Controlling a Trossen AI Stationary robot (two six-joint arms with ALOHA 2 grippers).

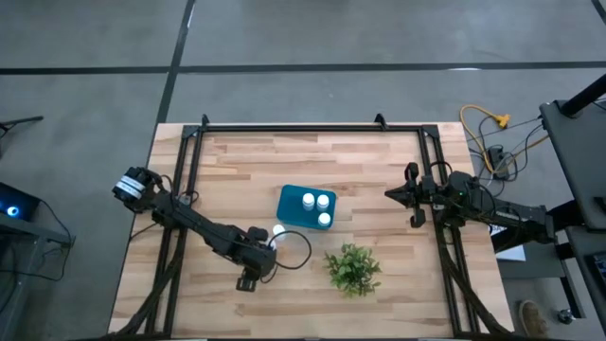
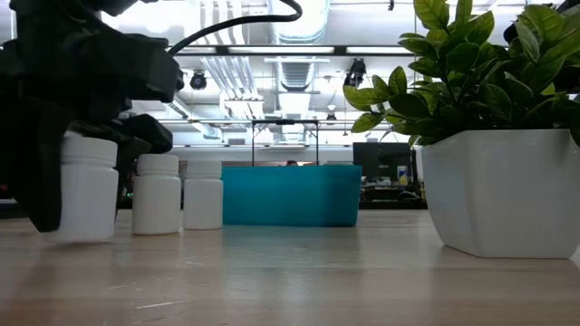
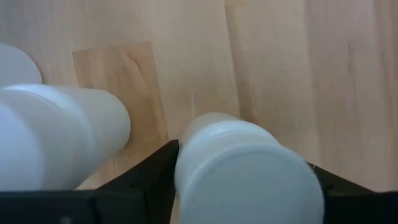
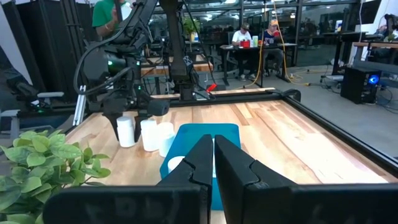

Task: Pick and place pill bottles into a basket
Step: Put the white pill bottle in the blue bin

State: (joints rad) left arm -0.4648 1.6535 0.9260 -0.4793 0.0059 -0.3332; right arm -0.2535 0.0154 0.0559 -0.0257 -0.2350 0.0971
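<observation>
Three pill bottles stand upright on the table just left of the basket (image 1: 294,210). The teal basket holds three more white bottles (image 1: 323,201). My left gripper (image 1: 263,248) points steeply down over the nearest standing bottle (image 2: 86,186), open, with a dark finger close on each side of it. The other two bottles (image 2: 156,193) (image 2: 203,193) stand beside it, toward the basket (image 2: 290,195). My right gripper (image 4: 213,149) is shut on nothing, level above the table's right edge. My left gripper has its fingers (image 3: 155,177) along both sides of the bottle (image 3: 249,168), coming from above. The cap hides the sides, so I cannot tell whether they touch it. The bottle stands upright with its base on the table.
A small leafy plant in a white pot (image 1: 353,269) stands near the front, right of the left gripper. A black frame (image 1: 303,128) runs round the table's edges. Bare wood lies between the basket and the right arm (image 1: 445,194).
</observation>
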